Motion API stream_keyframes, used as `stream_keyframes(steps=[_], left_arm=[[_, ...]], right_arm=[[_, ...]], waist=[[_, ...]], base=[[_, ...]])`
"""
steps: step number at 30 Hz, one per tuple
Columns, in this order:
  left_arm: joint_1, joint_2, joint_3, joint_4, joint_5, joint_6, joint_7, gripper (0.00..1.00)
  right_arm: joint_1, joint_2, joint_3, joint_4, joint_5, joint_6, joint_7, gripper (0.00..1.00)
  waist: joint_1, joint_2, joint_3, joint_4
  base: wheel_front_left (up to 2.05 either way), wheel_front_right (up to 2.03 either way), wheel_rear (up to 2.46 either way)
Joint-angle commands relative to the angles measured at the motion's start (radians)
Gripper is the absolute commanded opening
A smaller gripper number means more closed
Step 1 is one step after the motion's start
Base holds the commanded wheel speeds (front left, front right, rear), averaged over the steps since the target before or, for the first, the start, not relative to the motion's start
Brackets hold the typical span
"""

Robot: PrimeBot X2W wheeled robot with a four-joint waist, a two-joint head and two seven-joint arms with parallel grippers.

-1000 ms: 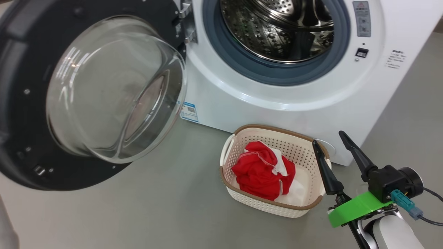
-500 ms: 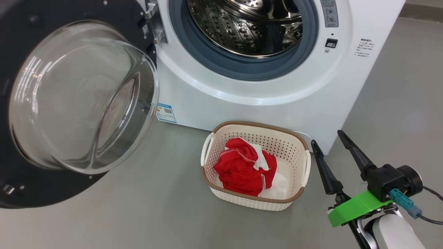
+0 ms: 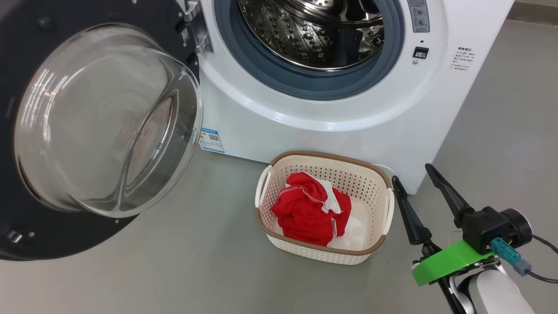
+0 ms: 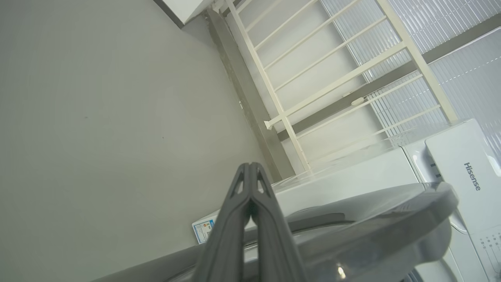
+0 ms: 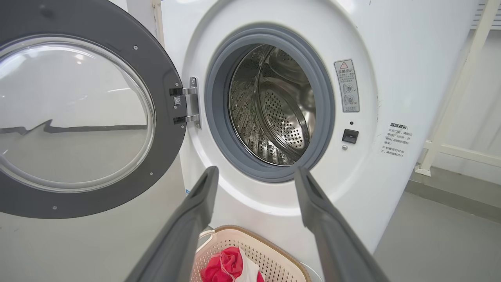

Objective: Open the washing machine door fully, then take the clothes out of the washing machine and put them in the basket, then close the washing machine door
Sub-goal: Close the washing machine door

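Lying in the basket (image 3: 322,156) before the washing machine (image 3: 331,135), the clothes (image 3: 309,213) are out of its drum (image 3: 305,35); the washing machine door (image 3: 43,244) hangs wide beside it, right gripper (image 3: 412,173) spread empty, left gripper (image 4: 250,168) pinched shut, apparently for the closing push.

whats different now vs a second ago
The left gripper moved down and turned, and the head camera swung: the whole scene slid leftward in its picture, so none of the things moved. Nothing was grasped or released. The right gripper stays open and empty to the right of the basket, the clothes still lie in it, the washing machine door still stands open, and the left gripper stays shut.
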Motion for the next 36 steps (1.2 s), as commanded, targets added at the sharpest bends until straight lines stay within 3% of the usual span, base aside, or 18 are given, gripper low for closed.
stream_keyframes(steps=[1,10,16,24,28,36], left_arm=[[-0.009,0.059,-0.005,-0.017,-0.012,-0.018,0.03,0.0],[0.032,0.031,-0.04,-0.057,-0.089,-0.047,0.203,0.0],[0.137,-0.028,-0.084,-0.226,-0.173,-0.048,0.281,0.0],[0.233,-0.11,-0.051,-0.391,-0.294,-0.048,0.378,0.0],[0.28,-0.165,-0.035,-0.495,-0.34,-0.026,0.433,0.0],[0.369,-0.269,-0.022,-0.719,-0.408,0.059,0.526,0.0]], right_arm=[[-0.027,0.0,0.017,-0.024,0.003,0.006,-0.006,1.0],[-0.03,0.01,0.018,-0.023,0.007,0.006,-0.006,1.0],[-0.02,0.017,0.015,-0.026,0.011,0.006,-0.006,1.0],[-0.009,0.027,0.01,-0.026,0.012,0.006,-0.006,1.0],[-0.007,0.03,0.007,-0.025,0.012,0.006,-0.006,1.0],[-0.013,0.034,0.006,-0.022,0.015,0.006,-0.006,1.0]], waist=[[0.0,-0.0001,0.001,0.002],[0.0,-0.0001,0.005,0.003],[0.0,-0.0001,-0.001,0.005],[0.0,-0.0001,-0.006,0.01],[0.0,-0.0001,-0.007,0.012],[0.0,-0.0001,-0.003,0.006]], base=[[0.0,0.0,0.0],[0.0,0.0,0.0],[0.0,0.0,0.0],[0.0,0.0,0.0],[0.0,0.0,0.0],[0.0,0.0,0.0]])
